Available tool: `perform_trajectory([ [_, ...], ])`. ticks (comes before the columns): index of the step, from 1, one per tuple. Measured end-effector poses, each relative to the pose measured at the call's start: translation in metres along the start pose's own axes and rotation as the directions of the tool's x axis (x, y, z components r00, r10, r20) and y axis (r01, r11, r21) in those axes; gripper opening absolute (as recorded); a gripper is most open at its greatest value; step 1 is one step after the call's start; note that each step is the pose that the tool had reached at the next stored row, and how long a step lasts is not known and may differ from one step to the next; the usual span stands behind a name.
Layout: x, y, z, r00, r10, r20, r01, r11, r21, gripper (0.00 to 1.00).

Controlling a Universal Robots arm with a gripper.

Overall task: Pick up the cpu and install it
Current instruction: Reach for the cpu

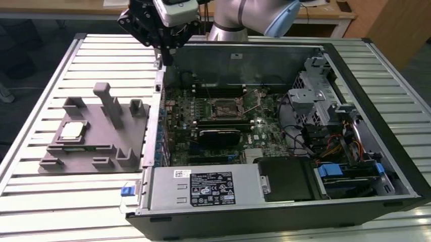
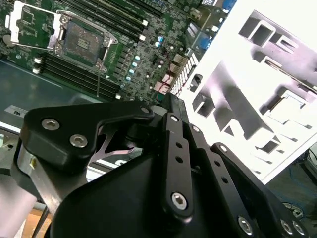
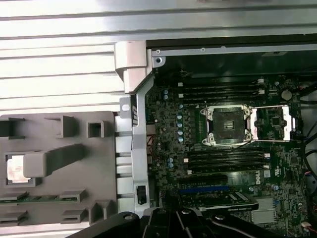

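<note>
Exterior view: looking steeply down over the whole computer case [image 1: 283, 219] and desk [image 1: 47, 201].
Wrist views: both looking down from nearer.
Shared: socket [image 3: 225, 126] and grey tray [image 3: 99, 163] showing in all three.

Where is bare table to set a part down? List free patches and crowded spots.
Free: the table slats between the holder and the near edge; the strip behind the holder; the strip past the case on the exterior view's right. Crowded: the holder, with pegs and the cpu; the case interior; its far corner by the gripper.
</note>
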State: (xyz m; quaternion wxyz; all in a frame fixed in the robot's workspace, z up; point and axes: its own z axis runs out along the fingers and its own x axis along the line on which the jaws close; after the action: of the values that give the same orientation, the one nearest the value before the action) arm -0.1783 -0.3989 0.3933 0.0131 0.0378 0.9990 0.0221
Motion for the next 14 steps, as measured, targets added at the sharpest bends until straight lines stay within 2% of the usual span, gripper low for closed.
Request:
perform_trajectory([
  [14, 0.0234, -0.0018, -0.0006, 1.0, 0.0, 0.0001, 0.0, 1.0, -0.0002, 0.11],
])
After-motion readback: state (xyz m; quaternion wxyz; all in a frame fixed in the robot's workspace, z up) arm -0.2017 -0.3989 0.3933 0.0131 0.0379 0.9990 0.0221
